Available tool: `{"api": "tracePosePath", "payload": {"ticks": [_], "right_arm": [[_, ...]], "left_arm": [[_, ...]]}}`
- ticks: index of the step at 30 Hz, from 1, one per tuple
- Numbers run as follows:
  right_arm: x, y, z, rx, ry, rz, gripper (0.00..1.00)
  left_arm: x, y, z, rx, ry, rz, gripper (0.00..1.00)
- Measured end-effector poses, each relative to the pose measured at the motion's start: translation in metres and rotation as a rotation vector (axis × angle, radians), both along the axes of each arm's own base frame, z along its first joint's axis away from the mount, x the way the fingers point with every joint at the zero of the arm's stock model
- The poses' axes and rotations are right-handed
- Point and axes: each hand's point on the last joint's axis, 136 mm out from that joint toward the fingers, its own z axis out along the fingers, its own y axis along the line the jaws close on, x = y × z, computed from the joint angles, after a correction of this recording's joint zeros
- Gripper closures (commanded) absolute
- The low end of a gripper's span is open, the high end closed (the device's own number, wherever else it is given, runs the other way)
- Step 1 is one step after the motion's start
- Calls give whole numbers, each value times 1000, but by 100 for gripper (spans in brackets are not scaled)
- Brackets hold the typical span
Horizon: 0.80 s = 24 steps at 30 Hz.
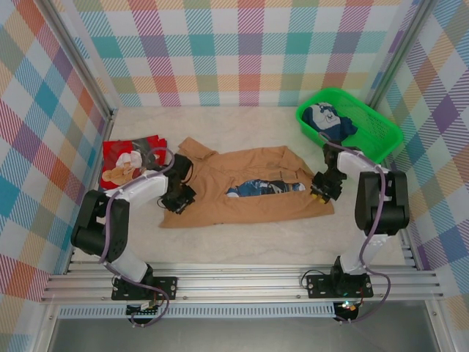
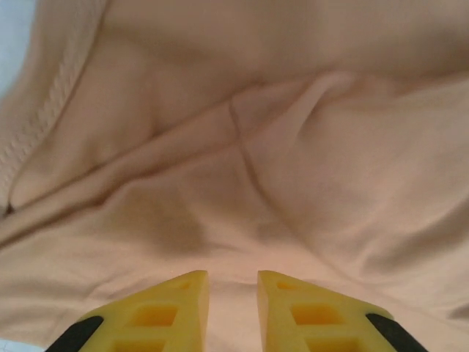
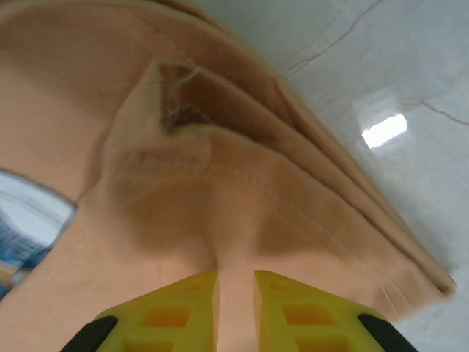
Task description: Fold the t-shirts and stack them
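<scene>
At the middle of the desk (image 1: 242, 246) lies the tan t-shirt (image 1: 253, 176), spread crosswise with its near hem turned up, so that a strip of blue-and-white print (image 1: 264, 188) peeps out of the fold. The red t-shirt (image 1: 130, 163) sits folded at 9 o'clock, just beside the tan one's sleeve. At 2 o'clock stands a green basket (image 1: 382, 130) with a dark blue and white cloth (image 1: 330, 121) in it.

The left hand (image 1: 178, 198) is down on the shirt's 9 o'clock edge, its yellow fingers (image 2: 183, 301) drawn nearly together with tan cloth lying beneath them. The right hand (image 1: 320, 189) is at the 3 o'clock edge, likewise part open, and from its wrist camera the cloth lies beneath its fingers, not yet in its grip.

To my eye the step in hand is a fold of the tan shirt, neither end held yet. To do it well, both hands should grip the cloth, then rise together and travel at the same pace, with the cloth taut between them so the middle does not sag or drag. The right hand seems to be over several layers; it should carry all of them. Lay the edge down square before letting go.

As for writing, I can read none: no label or brand shows, and the print is mostly hidden in the fold.
</scene>
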Motion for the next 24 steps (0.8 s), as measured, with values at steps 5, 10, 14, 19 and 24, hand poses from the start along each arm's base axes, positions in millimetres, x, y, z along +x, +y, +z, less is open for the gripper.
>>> {"api": "tracePosePath", "payload": {"ticks": [5, 10, 14, 19, 24], "right_arm": [[-2, 1, -9, 4, 26, 0, 80], [-2, 1, -10, 3, 27, -1, 79], [-4, -1, -9, -4, 33, 0, 79], [-28, -6, -8, -34, 94, -14, 79], [-79, -9, -8, -50, 194, -53, 73]], "left_arm": [[-45, 12, -15, 12, 67, 7, 75], [-78, 28, -15, 32, 76, 25, 73], [-88, 33, -20, 45, 97, 33, 73], [-92, 36, -19, 59, 109, 35, 72], [-105, 41, -18, 70, 130, 49, 73]]}}
